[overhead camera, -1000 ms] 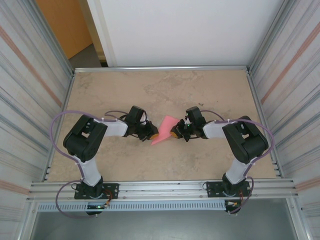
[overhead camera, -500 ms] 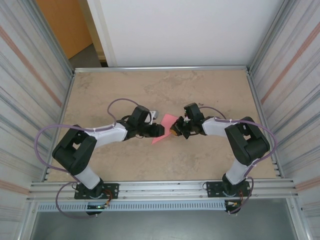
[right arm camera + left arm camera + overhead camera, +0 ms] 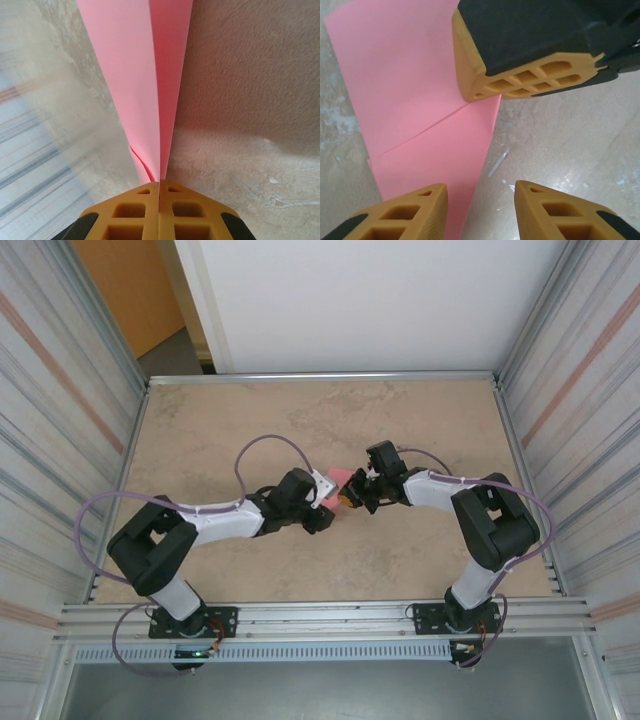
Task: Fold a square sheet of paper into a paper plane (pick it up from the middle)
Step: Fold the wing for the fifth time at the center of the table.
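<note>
Your left hand (image 3: pixel 324 506) reaches in from the left in the top view, near the middle of the counter (image 3: pixel 420 560). Your right hand (image 3: pixel 350 500) is just beside it, almost tip to tip. A small patch of the pink sheet of paper (image 3: pixel 338 476) shows between them, on the side toward the far edge.

From the left wrist, your left hand (image 3: pixel 480 210) has its two orange fingers (image 3: pixel 407 212) parted, with a clear gap and nothing gripped between them. The left one is over the sheet's lower end; you cannot tell if it touches. The folded sheet of paper (image 3: pixel 405 85) spreads up and left, with a diagonal layer edge across it. Your right hand (image 3: pixel 485 85) meets the sheet's right edge where that line ends. Bare counter (image 3: pixel 570 150) lies to the right.

From the right wrist, your right hand (image 3: pixel 159 184) is pressed shut on the sheet of paper (image 3: pixel 140 75). Its layers run straight away from the fingertips, above the counter (image 3: pixel 240 100).
</note>
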